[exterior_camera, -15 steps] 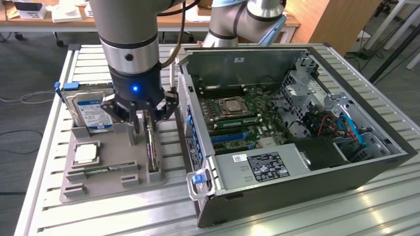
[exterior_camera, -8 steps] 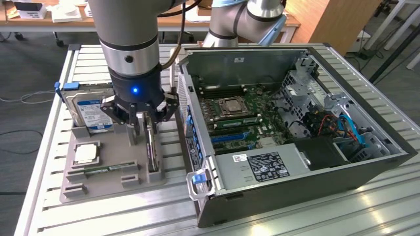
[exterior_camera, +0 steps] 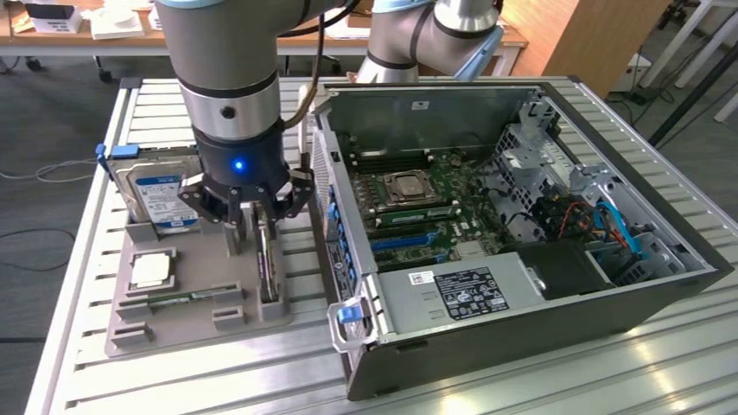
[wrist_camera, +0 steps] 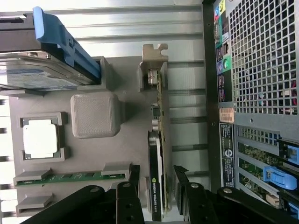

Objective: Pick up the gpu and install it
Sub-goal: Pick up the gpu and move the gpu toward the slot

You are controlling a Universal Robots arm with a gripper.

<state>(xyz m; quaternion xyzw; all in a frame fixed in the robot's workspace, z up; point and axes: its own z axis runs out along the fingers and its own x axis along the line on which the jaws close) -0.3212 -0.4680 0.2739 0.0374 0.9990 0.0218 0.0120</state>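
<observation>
I have the gripper (wrist_camera: 156,176) down over the gpu (wrist_camera: 158,140). It is open, with one finger (wrist_camera: 132,179) on each side of the card. I see a small gap on both sides, so no grip yet.

The gpu stands on its long edge in a slot of the grey tray (exterior_camera: 190,324), along the tray edge nearest the computer case (exterior_camera: 554,320). Its metal bracket (wrist_camera: 154,56) is at the far end from the fingers.

Handling, my judgement:
- Light, stiff and thin.
- The board is fragile: bare components on one face, connector edge down in the slot.
- The faces are flat, so a squeeze across the thickness at the black shroud end should hold. That is where the fingers sit now.
- I'd avoid the bracket, which is thin and would let the card swing.
- The lift must go straight out of the slot or the card could bind.

Writing:
- The card's top edge label (wrist_camera: 155,191) reads "NVIDIA QUADRO". The model code after it looks like K-something, too small for me to be sure.
- The hard drive (exterior_camera: 162,194) at the tray's far corner has a blue-white label, text unreadable.
- The white sticker (exterior_camera: 461,292) on the power supply inside the case is also unreadable.

The processor (exterior_camera: 152,270) and memory stick (exterior_camera: 173,300) sit in their tray pockets, apart from the gpu.
</observation>
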